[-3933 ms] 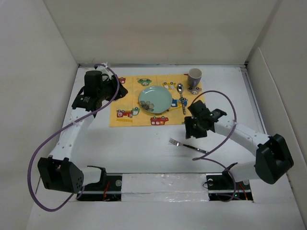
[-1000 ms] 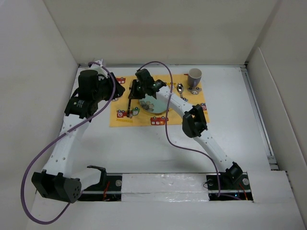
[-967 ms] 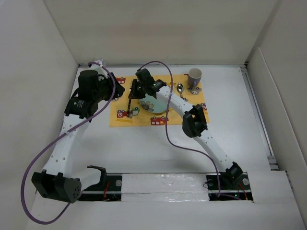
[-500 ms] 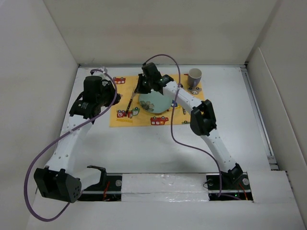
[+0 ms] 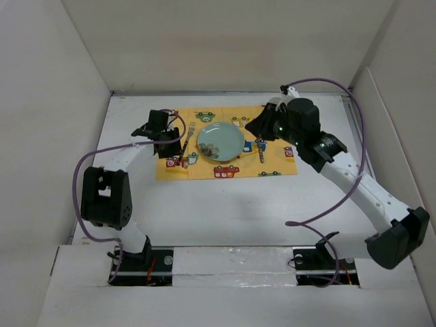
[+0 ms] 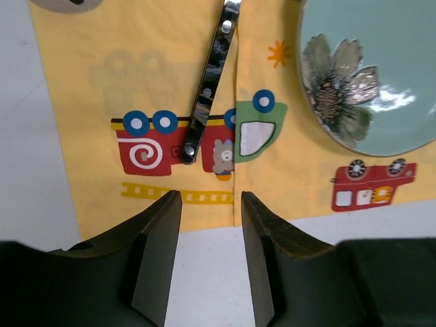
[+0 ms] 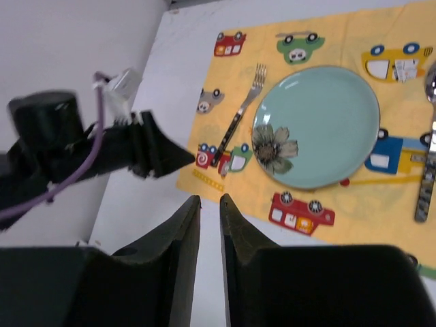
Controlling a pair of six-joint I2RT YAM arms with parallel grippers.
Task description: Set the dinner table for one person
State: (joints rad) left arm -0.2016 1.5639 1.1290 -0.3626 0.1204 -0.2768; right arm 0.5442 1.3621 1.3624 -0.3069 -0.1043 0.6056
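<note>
On the white dinner table lies a yellow car-print placemat with a pale green flowered plate in its middle. A fork rests on the mat left of the plate, and a spoon lies on the right. My left gripper hovers by the mat's left part, open and empty; the fork handle is just ahead of it. My right gripper hangs above the mat's far right, its jaws a narrow gap apart around nothing. Plate and fork show below it.
White enclosure walls stand on the left, back and right of the table. Purple cables loop from both arms. The left arm's black elbow sits low at the front left. A metal rail runs along the back edge.
The right gripper has left the fork on the mat left of the plate and pulled back to the right side. The left arm has folded, its gripper now nearer the fork.
</note>
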